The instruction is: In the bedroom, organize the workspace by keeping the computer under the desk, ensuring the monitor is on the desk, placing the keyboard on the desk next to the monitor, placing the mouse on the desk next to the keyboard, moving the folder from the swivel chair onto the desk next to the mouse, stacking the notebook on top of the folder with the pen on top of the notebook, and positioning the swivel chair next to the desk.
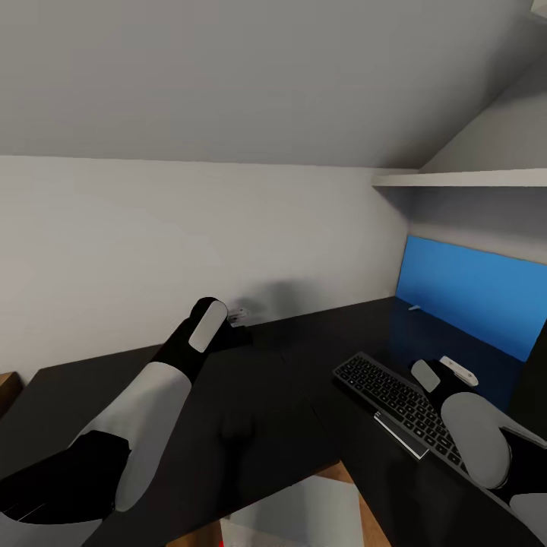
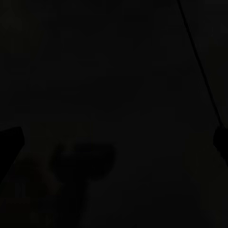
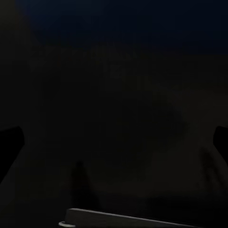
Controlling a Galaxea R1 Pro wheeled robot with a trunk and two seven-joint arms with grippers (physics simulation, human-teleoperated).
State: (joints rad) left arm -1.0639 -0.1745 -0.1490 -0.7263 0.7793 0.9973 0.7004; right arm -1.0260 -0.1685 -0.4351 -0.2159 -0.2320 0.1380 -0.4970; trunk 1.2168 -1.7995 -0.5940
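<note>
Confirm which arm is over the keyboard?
The right arm: its forearm crosses the keyboard on the desk. The left arm reaches toward the wall.

Black arms (image 1: 163, 395) with grey-white panels (smooth, rounded).

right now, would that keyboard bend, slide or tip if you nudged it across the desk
The keyboard looks slim and flat, so it probably stays stiff and won't tip. The desk top looks glossy, so it likely slides easily and may swivel if pushed near one end.

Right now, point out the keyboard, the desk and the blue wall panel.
keyboard (image 1: 391, 401), head view, middle of its keys.
desk (image 1: 289, 365), head view, bare glossy black top.
blue wall panel (image 1: 475, 292), head view, centre of its face.
</note>
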